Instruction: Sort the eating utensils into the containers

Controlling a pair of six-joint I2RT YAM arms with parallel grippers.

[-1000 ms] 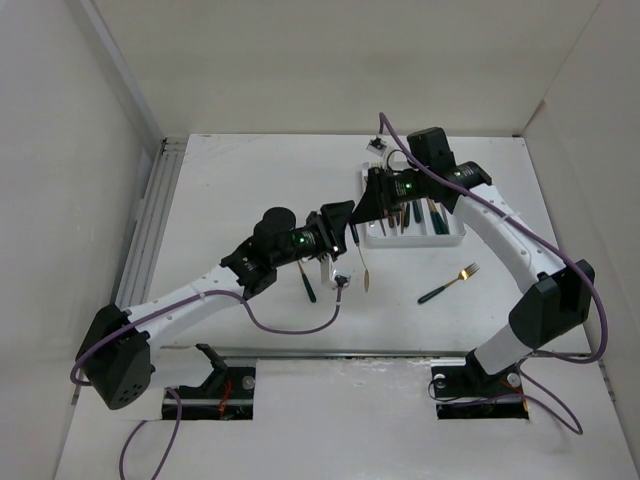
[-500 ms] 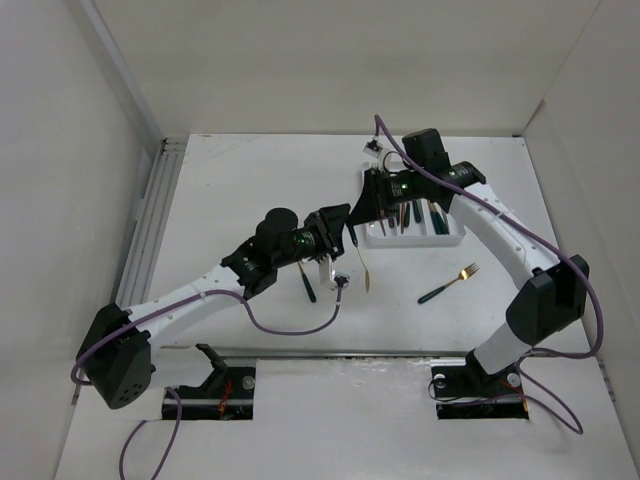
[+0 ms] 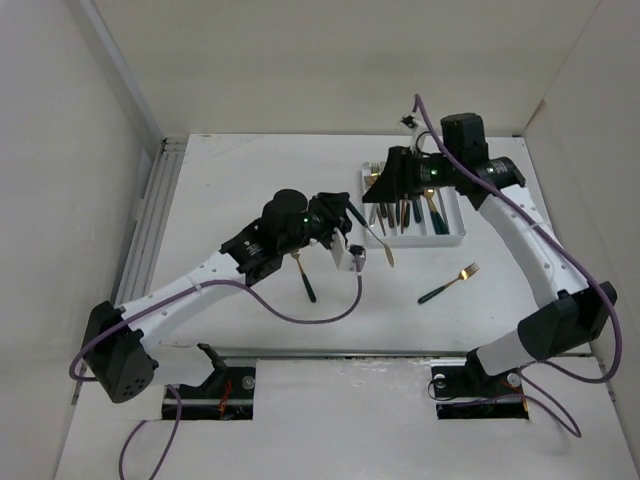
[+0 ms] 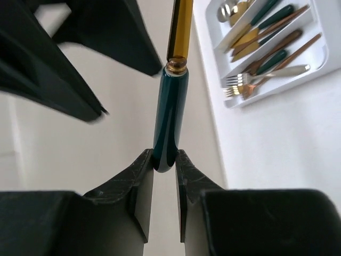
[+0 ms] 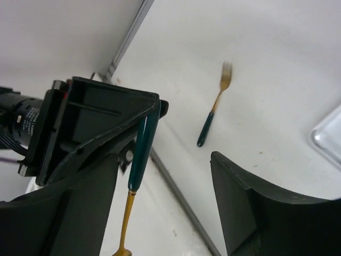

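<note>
My left gripper [image 3: 350, 232] is shut on the dark green handle [image 4: 169, 128] of a gold-headed utensil [image 3: 378, 243], held off the table just left of the white tray [image 3: 455, 238]. Its gold shaft [image 4: 180, 26] points away from the fingers. My right gripper [image 3: 378, 192] stands open over the tray's left edge, and the held utensil [image 5: 143, 154] hangs by its left finger without being gripped. Several utensils lie in the tray's compartments [image 4: 266, 48]. Two forks lie loose on the table: one [image 3: 450, 283] in front of the tray, one [image 3: 305, 275] under the left arm.
The tray's left wall [image 4: 213, 64] is close to the held utensil. A metal rail [image 3: 150, 220] runs along the table's left side. White walls close in the back and both sides. Purple cables loop from both arms.
My right gripper has opened, let go of the utensil and drawn back to the right. The left gripper closed on the handle and now carries the utensil slightly right and up.
</note>
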